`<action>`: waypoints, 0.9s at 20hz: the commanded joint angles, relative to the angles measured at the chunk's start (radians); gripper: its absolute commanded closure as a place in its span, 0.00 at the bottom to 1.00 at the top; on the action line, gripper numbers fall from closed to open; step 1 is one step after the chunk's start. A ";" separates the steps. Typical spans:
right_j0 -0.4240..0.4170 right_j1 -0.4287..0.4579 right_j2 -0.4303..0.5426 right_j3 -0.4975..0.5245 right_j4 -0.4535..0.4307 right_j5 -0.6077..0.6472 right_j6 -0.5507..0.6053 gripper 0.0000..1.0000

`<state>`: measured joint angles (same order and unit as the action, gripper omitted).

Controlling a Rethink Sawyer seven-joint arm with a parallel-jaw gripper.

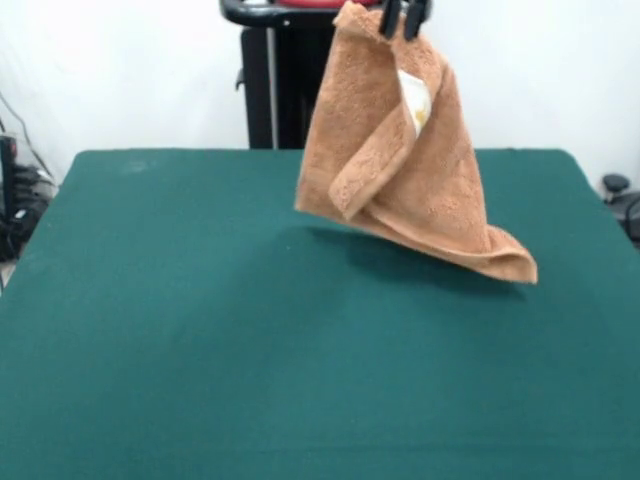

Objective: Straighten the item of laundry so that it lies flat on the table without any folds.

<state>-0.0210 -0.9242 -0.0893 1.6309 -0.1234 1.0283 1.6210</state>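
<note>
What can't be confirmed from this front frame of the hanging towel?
- Arm: cut off by the top edge; only the gripper tips show, pinching the towel at its top.
- Towel's back face and inner layers: hidden by its own front folds.
- Care tag: print too small to read.
- Lowest corner versus table: touching or just clear cannot be told from this angle; a shadow lies beneath.
- Pedestal: partly hidden by the towel.

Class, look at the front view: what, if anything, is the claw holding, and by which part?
The claw holds the towel by its top corner, near the white tag; the rest hangs folded above the table.
</note>
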 commanded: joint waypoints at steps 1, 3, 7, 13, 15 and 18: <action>0.022 0.072 0.050 -0.040 0.030 0.069 0.192 1.00; 0.024 0.081 0.046 -0.064 0.019 0.087 0.188 1.00; -0.017 0.095 0.053 -0.056 0.002 0.042 0.112 1.00; -0.092 0.160 0.108 -0.038 0.007 -0.118 0.039 1.00; -0.072 0.151 0.106 -0.059 0.014 -0.078 0.073 1.00; -0.033 0.134 0.109 -0.109 0.030 0.006 0.119 1.00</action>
<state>-0.1004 -0.8385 -0.0775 1.5447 -0.1221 0.9865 1.6210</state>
